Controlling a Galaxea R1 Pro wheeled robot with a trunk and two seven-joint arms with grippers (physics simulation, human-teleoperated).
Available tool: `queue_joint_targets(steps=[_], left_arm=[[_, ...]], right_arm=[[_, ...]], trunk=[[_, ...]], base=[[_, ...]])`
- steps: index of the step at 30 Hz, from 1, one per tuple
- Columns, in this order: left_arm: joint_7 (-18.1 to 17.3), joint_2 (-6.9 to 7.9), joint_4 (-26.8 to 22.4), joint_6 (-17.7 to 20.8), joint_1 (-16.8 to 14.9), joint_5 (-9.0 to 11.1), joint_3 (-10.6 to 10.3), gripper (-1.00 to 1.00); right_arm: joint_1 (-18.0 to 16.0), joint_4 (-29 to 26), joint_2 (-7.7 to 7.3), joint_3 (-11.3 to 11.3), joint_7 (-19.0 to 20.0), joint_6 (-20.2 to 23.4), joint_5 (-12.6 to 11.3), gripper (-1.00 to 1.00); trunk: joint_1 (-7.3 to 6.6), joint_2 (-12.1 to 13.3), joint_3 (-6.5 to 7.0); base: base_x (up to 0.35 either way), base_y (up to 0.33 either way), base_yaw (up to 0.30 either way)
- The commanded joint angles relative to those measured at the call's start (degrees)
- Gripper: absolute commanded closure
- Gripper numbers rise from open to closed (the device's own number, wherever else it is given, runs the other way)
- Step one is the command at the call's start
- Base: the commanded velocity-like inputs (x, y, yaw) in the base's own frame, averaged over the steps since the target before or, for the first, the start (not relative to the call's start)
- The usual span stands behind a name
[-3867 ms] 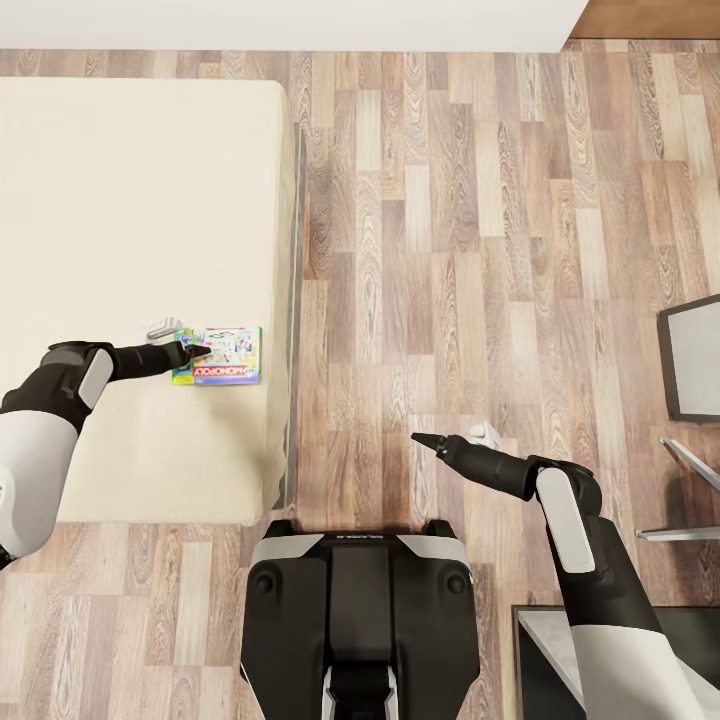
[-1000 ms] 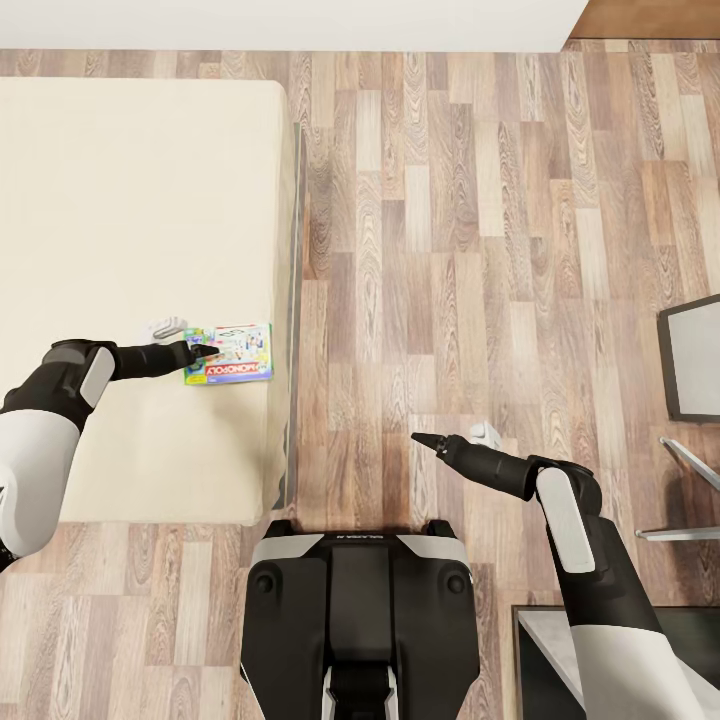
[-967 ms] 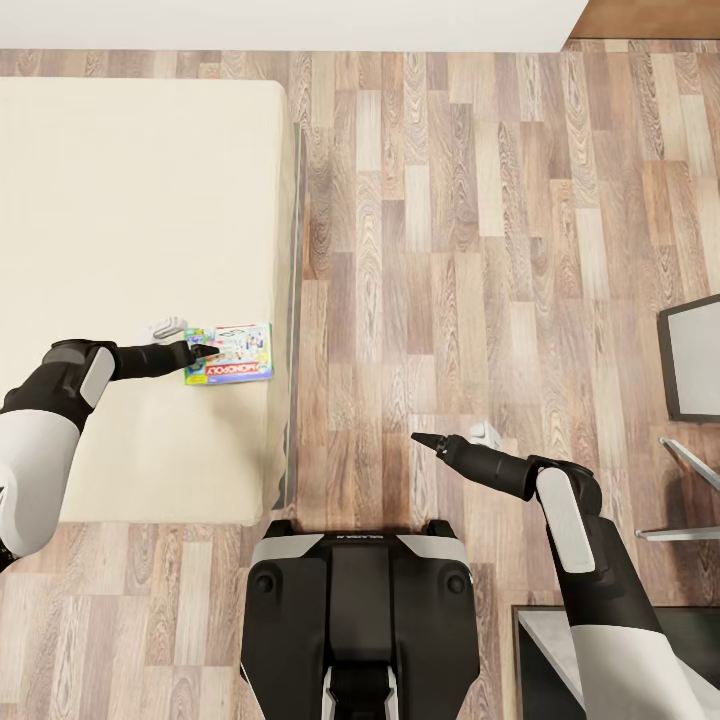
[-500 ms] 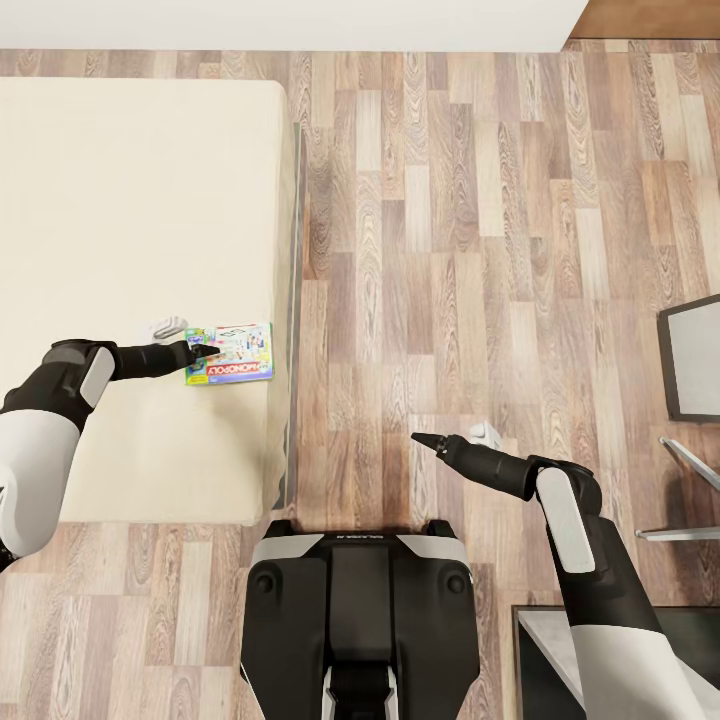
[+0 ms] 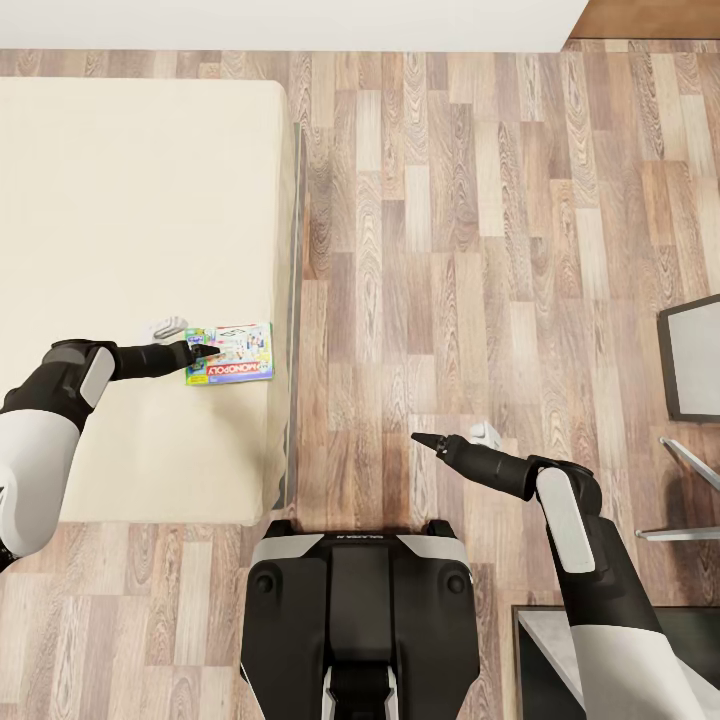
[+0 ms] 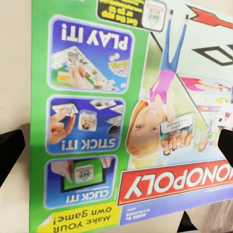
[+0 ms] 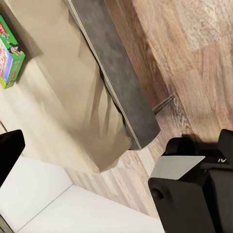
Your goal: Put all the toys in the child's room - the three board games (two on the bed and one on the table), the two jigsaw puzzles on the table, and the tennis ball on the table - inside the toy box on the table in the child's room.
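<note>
One of the board games (image 5: pixel 235 353), a green-edged Monopoly box, lies flat on the beige bed (image 5: pixel 120 200) close to its right edge. My left gripper (image 5: pixel 208 352) reaches in low from the left over the box's left end. In the left wrist view the printed cover (image 6: pixel 131 116) spreads between the two fingers, which stand wide apart, open. My right gripper (image 5: pixel 418 438) hangs open over the wood floor, holding nothing. The right wrist view catches the box (image 7: pixel 9 53) on the mattress (image 7: pixel 63 97) from afar.
The bed's grey frame (image 5: pixel 293 300) runs along its right side. A dark-framed grey piece of furniture (image 5: pixel 690 360) and metal legs (image 5: pixel 685 500) stand at the right edge. My base (image 5: pixel 360 600) sits at the bed's corner. Wood floor (image 5: pixel 480 250) stretches between.
Since 3.9 s ago the box has slid a little toward the bed's right edge and turned slightly, with my left gripper following. Over the last second nothing has moved.
</note>
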Motion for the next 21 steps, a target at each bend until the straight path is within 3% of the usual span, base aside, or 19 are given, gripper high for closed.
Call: queue_joint_targets(steps=[1, 21], left_arm=[[0.1, -0.01, 0.0, 0.5, 0.0, 0.5, 0.1, -1.00], [-2.3, -0.02, 0.0, 0.7, 0.0, 0.5, 0.1, -1.00]], right_arm=[[0.0, 0.0, 0.01, -0.1, 0.6, 0.2, 0.5, -1.00], [0.0, -0.1, 0.01, -0.1, 0.6, 0.2, 0.5, -1.00]], trunk=[[0.04, -0.1, -0.05], [0.04, -0.1, -0.05]], base=[[0.000, 0.000, 0.000], [0.000, 0.000, 0.000]])
